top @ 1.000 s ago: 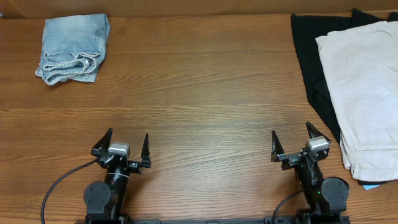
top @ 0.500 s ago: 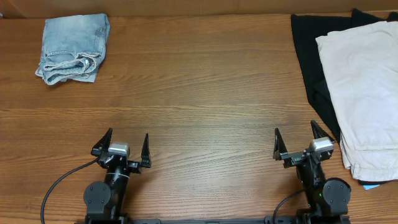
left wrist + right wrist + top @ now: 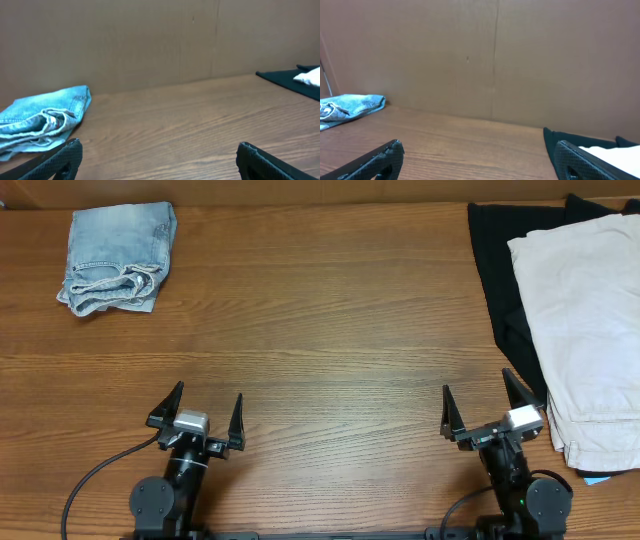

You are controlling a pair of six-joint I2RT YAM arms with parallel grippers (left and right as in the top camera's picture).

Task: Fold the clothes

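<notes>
The pale cream shorts [image 3: 590, 330] lie at the right edge of the table, on top of black garments [image 3: 500, 270]. A sliver of the shorts shows in the right wrist view [image 3: 620, 155] and in the left wrist view [image 3: 311, 76]. My right gripper [image 3: 485, 402] is open and empty near the front edge, just left of the shorts' near corner; its fingers frame bare wood [image 3: 477, 150]. My left gripper [image 3: 200, 405] is open and empty at the front left, its fingers wide apart [image 3: 157, 150].
A folded light-blue denim garment [image 3: 115, 255] lies at the back left; it also shows in the left wrist view [image 3: 42, 117] and the right wrist view [image 3: 347, 107]. A brown cardboard wall [image 3: 495, 60] stands behind the wooden table [image 3: 320, 330].
My right gripper has shifted a little to the right, toward the shorts. The left gripper has barely moved.
</notes>
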